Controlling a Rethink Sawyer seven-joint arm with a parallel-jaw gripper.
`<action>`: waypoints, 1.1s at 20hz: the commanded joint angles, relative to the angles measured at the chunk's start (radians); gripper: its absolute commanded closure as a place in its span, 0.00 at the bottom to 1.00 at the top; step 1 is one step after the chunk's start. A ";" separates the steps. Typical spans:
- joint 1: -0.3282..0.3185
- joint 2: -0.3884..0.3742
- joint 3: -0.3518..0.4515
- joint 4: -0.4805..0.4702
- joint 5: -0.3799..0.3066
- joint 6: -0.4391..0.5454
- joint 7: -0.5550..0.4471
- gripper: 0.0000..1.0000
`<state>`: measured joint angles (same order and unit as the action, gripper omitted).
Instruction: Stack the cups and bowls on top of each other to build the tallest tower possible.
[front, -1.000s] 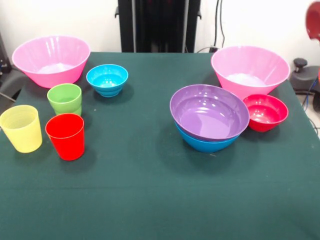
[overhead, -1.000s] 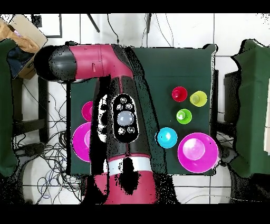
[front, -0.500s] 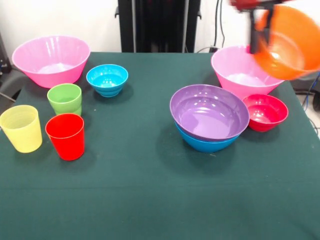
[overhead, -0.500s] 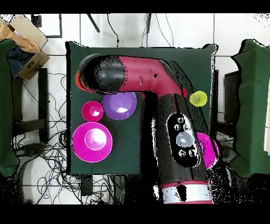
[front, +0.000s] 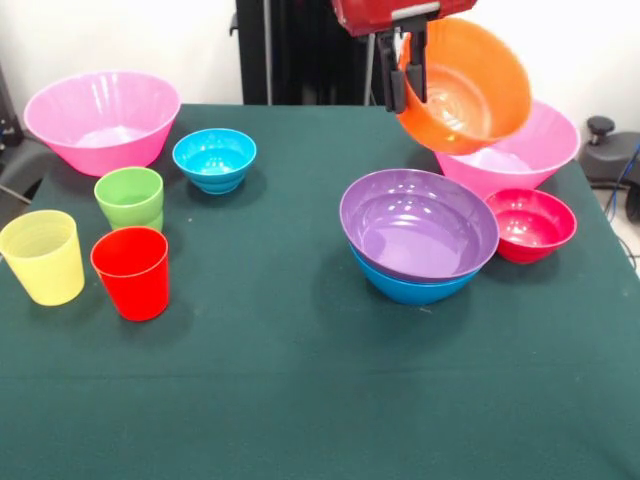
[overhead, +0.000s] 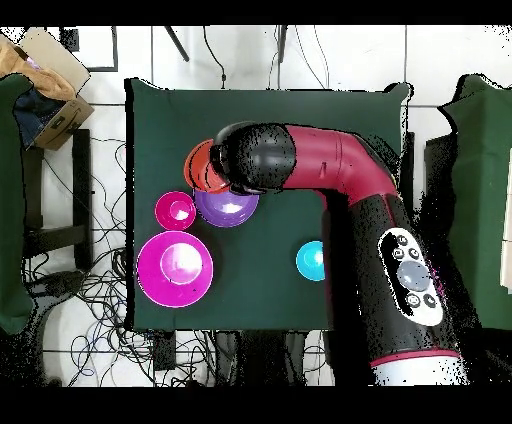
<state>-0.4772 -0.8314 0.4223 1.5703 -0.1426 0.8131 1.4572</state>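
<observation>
The big pink bowl and the purple bowl nested in the blue bowl sit on the table, while the gripper pinches the tilted orange bowl by its rim above them; light, glossy and probably slippery, it likely handles best from that stiff rim.

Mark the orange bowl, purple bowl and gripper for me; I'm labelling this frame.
orange bowl (front: 470, 85): front view, on its inner wall.
purple bowl (front: 418, 225): front view, on its inside bottom.
gripper (front: 408, 72): front view, between the fingertips clamping the orange bowl's rim.
</observation>
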 joint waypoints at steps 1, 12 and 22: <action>0.002 0.039 0.167 0.123 -0.117 -0.039 -0.256 1.00; -0.046 0.121 0.236 0.148 -0.216 -0.169 -0.184 1.00; -0.186 0.113 0.378 0.169 -0.247 -0.094 -0.288 1.00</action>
<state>-0.6137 -0.7547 0.7129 1.6838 -0.2922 0.6852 1.4568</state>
